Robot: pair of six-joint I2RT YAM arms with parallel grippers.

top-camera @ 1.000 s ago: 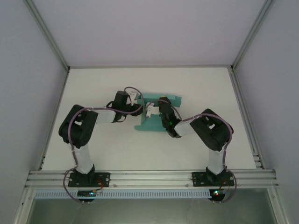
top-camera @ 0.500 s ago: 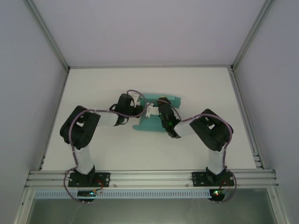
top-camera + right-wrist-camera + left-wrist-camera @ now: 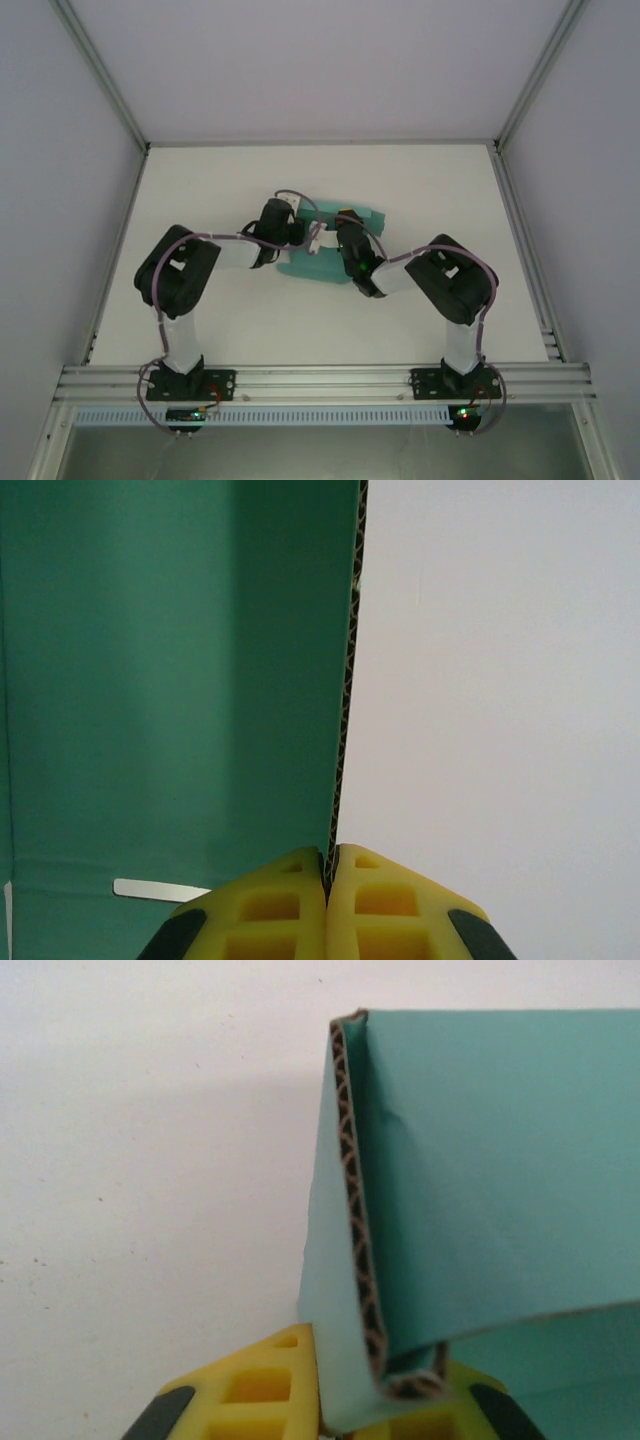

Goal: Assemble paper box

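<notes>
Mid-assembly, at the fold-and-hold stage. Working on the paper box (image 3: 305,268), teal corrugated card, partly raised, lying near the middle of the white tabletop (image 3: 200,190) between the two arms.

Pinching with the left pincer (image 3: 345,1405) — closed almost fully on a doubled-over flap at a corner of the box, with both layers of card caught between the yellow fingers (image 3: 250,1395). Pinching with the right pincer (image 3: 328,880) too, closed tight on the thin edge of a single upright wall, with teal panel to one side and bare tabletop to the other.

Judging from that, looks like standing the walls up and folding a side flap back on itself, with nothing locked yet. Hard to tell from above which flaps lie flat, given both wrists over the card.

Next, probably: steady the wall with the right while pressing the doubled flap down and inward with the left until seated along its crease. Calls for a firm but not crushing grip — easy to dent corrugated card or crease it off-line. Calls also for moving both pincers together. Risk of tearing or flattening the raised wall if pulled apart, and of the flap springing open if released too soon.
</notes>
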